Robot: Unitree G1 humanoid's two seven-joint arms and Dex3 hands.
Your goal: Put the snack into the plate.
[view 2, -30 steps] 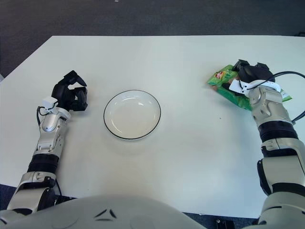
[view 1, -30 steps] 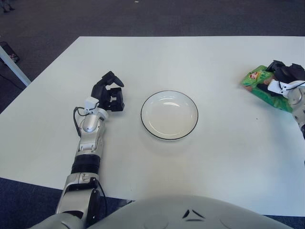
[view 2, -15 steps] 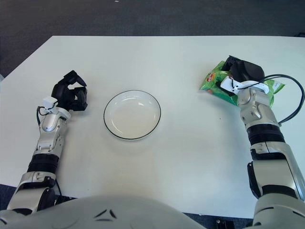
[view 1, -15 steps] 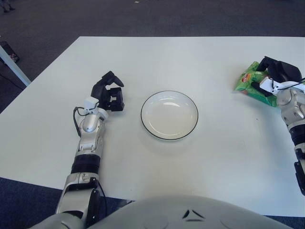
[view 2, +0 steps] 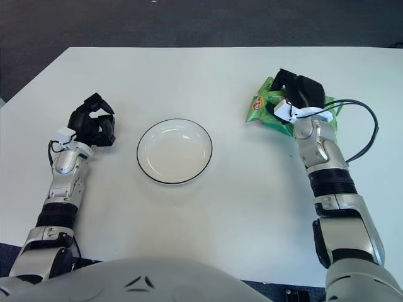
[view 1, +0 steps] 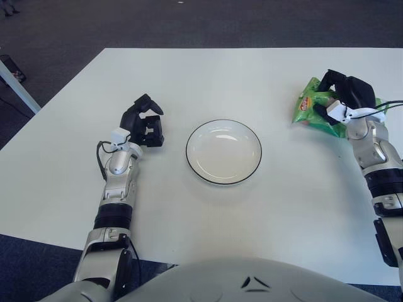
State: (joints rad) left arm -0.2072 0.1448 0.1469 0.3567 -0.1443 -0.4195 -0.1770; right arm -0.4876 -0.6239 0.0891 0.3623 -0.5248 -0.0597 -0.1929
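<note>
The snack is a green bag, held off the white table by my right hand, whose black fingers are shut on it. It hangs to the right of the plate, well apart from it. It also shows in the right eye view. The plate is white with a thin dark rim and stands empty at the table's middle. My left hand rests on the table left of the plate, fingers curled and holding nothing.
The white table stretches back to a far edge with dark carpet beyond. A black cable loops from my right wrist. A grey table leg or post stands at the far left.
My right hand has carried the green bag leftward toward the plate, lifting it from the table's right edge. My left hand has not moved.
</note>
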